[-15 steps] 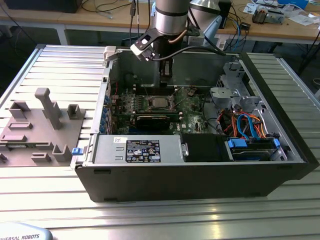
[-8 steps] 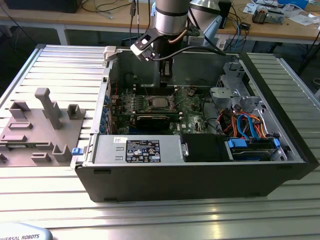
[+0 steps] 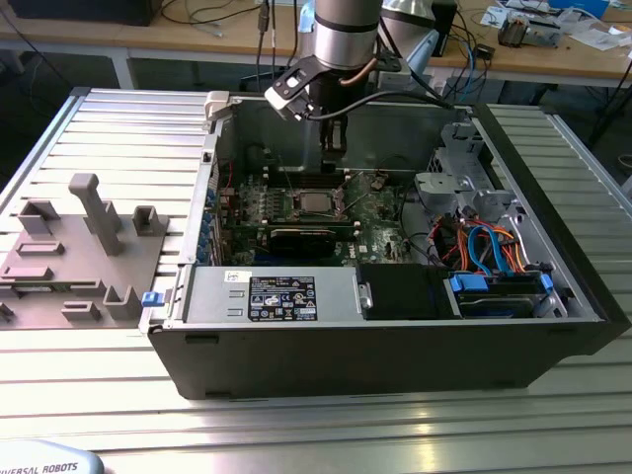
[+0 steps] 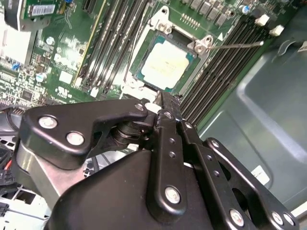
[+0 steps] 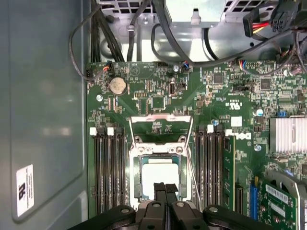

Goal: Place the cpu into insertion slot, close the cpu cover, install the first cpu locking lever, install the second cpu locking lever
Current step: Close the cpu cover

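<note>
Second wrist view. Nearest is the black gripper (image 4: pixel 163 99) linkage, with the fingers (image 4: pixel 165 115) pressed together and nothing between them. The tips hang just over the near edge of the slot (image 4: pixel 203 44). The cpu (image 4: pixel 165 64) lies flat in it, silver face up and bare. I judge it seated, which would explain the empty, closed grip. A thin wire lever (image 4: pixel 237 45) stands free of the rim, across the memory slots (image 4: pixel 223 64). The grey case wall (image 4: pixel 268 96) is close beside.

First wrist view. The gripper (image 5: pixel 165 188) tips are closed over the cpu (image 5: pixel 158 173) edge; I cannot tell whether they touch it. The slot (image 5: pixel 158 150) rim is exposed. The cover (image 5: pixel 160 125) is swung open on the side away from the fingers, with green board (image 5: pixel 153 86) showing through its window; it is not closed. The lever (image 5: pixel 193 177) runs loose between the slot and the memory slots (image 5: pixel 211 167). Cables (image 5: pixel 168 43) bunch beyond the board, well apart from the slot.

Exterior view, clock centred on the cpu (image 3: pixel 316 204).
- 12 o'clock: gripper (image 3: pixel 334 148), inside the open case (image 3: pixel 395 365), arm vertical above.
- 6 o'clock: black card (image 3: pixel 301 237), just beside.
- 3 o'clock: drive cables (image 3: pixel 489 247), well apart.
- 9 o'clock: grey jig (image 3: pixel 59 272), outside the case.

Nothing lies between the fingers and the slot. The likely snags are the raised cover, the loose lever and the case walls.
</note>
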{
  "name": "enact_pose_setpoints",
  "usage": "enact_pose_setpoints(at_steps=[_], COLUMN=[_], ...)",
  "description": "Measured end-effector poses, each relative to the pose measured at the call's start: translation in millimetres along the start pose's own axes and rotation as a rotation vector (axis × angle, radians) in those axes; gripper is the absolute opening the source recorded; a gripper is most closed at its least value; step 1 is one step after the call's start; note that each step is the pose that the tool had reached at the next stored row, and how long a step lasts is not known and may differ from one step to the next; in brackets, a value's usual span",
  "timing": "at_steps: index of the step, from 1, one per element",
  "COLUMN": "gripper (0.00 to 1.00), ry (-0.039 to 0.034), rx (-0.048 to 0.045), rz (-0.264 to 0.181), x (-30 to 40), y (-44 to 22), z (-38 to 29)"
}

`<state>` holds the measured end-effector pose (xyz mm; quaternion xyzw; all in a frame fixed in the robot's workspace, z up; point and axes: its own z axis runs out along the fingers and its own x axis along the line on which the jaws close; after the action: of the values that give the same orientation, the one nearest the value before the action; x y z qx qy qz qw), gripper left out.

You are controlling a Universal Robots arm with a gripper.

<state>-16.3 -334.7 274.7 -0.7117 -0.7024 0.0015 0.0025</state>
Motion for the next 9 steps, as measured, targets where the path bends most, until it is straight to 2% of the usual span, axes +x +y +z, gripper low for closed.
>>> enact_pose_setpoints(at_steps=[9], gripper=[0.11], ry=[-0.0001], rx=[0.0005], rz=[0.0], x=[0.3], y=[20.8], z=[-0.1])
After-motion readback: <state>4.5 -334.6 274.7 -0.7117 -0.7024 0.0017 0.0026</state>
